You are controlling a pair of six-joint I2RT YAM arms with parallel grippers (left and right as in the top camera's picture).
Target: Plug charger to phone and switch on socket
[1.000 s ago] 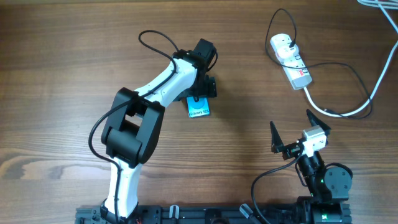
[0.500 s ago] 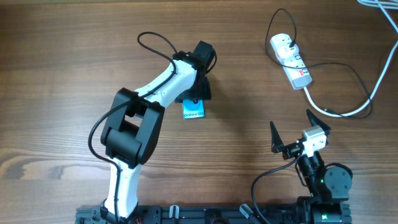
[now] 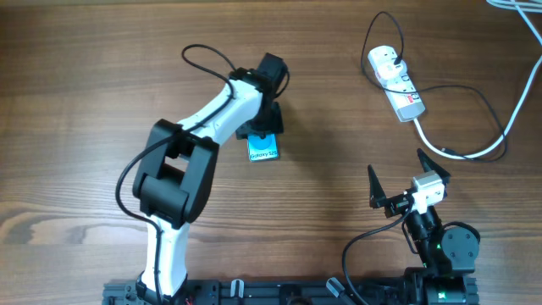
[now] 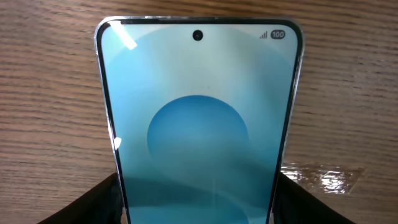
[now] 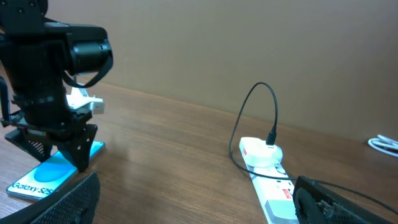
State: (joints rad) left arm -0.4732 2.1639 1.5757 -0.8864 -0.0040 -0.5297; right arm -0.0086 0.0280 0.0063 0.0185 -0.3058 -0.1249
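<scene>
Your left gripper [image 3: 264,135] is down on the phone [image 3: 264,151], which lies screen-up on the wooden table [image 3: 85,85] near the middle. In the left wrist view its dark fingers [image 4: 102,200] sit against both long edges of the phone, so I judge it clasped. Your right gripper [image 3: 395,161] hangs with its fingers spread wide and nothing between them.

The step in hand looks like picking up the phone for plugging. The charging step itself has not begun. The charger [image 3: 383,59] is seated in the socket [image 3: 405,95] at the far right, well apart from the phone. Its thin black cable loops round toward your right gripper, and the free end seems to lie just beyond the right fingers (the connector is too small to make out).

Next, close the right fingers on that cable end and carry it across to the phone's port edge. Keep the left grip firm so the phone does not slide. The socket switch comes last, and I cannot tell its position.
</scene>
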